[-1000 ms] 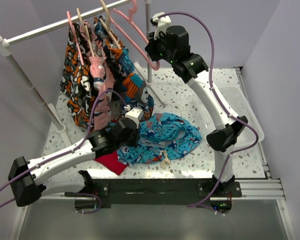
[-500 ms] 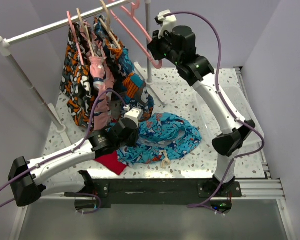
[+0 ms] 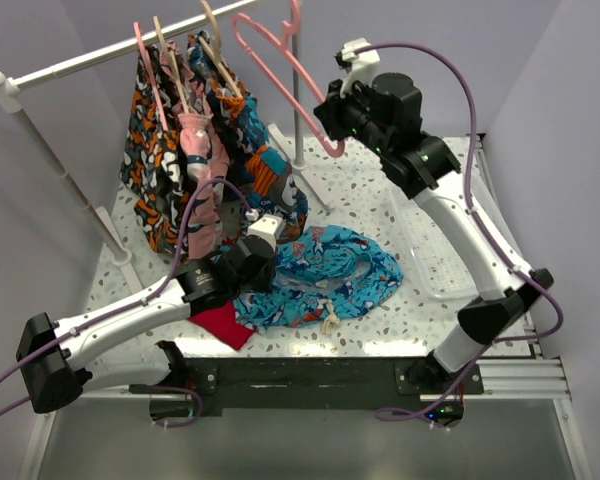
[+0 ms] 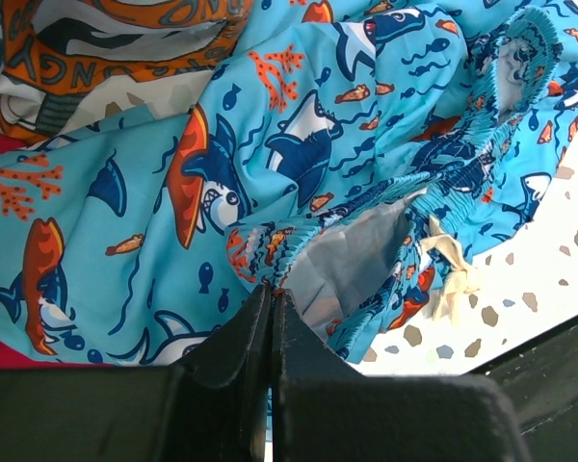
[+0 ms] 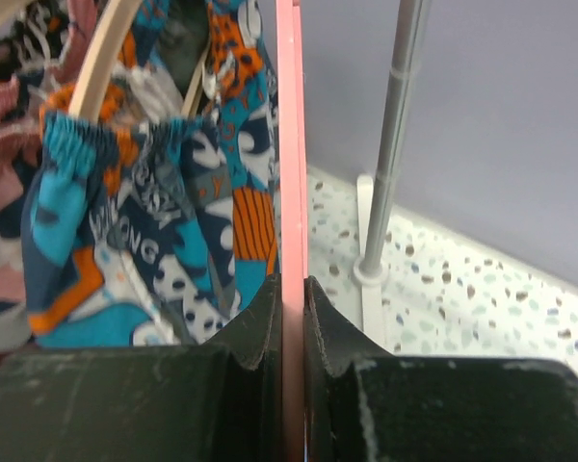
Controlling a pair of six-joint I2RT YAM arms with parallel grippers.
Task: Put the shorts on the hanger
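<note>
Shorts (image 3: 330, 270) lie crumpled on the speckled table (image 3: 400, 180), centre front. They are thin, limp, light cloth, likely to sag and slide off a smooth bar. Best purchase looks to be the elastic waistband (image 4: 270, 245), which is thicker and gathered. Left gripper (image 4: 270, 294) has its jaws together, pinching that waistband edge. Right gripper (image 5: 290, 284) is clamped on a bar of the pink hanger (image 3: 280, 60), held high beside the rail post (image 5: 395, 125). Its stiff, thin plastic may twist in a one-point grip.
</note>
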